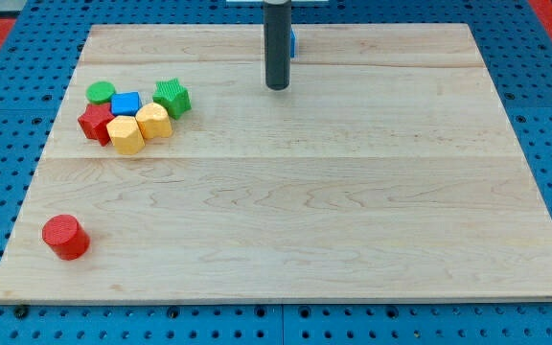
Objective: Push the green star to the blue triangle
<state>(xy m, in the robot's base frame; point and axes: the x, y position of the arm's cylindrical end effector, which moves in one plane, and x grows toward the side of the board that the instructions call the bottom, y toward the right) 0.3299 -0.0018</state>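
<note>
Blue block (293, 42) mostly hidden behind rod; shape unclear.

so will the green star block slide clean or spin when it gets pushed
The green star-shaped block sits flat and low on the smooth wooden board, so it probably slides without tipping. Its points may make it spin under an off-centre push. It touches a yellow block, likely nudging it.

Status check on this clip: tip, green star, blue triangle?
My tip near the view's top, right of the cluster. Green star untouched at cluster's right edge. Blue triangle mostly hidden behind the rod. Nothing between.
</note>
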